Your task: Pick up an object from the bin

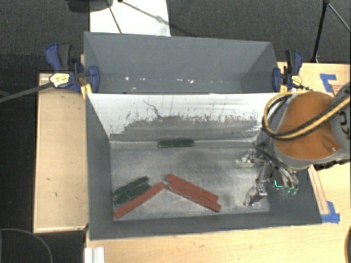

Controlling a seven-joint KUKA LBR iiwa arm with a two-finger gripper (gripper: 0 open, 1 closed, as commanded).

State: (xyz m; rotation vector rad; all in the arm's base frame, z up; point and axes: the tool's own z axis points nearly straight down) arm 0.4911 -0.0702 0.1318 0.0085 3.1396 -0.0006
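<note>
1. Your pincer (pixel 250 178) hangs spread and empty over bare floor by the bin's (pixel 164 114) right wall.
2. Nearest it, you see a red-brown bar (pixel 193 192) lying against another toward the front edge, open floor between.

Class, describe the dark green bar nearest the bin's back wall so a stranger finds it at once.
In the grey bin, look along the foot of the scratched back wall. A short dark green bar lies there alone; the other green bars sit front left against a red-brown bar.
</note>
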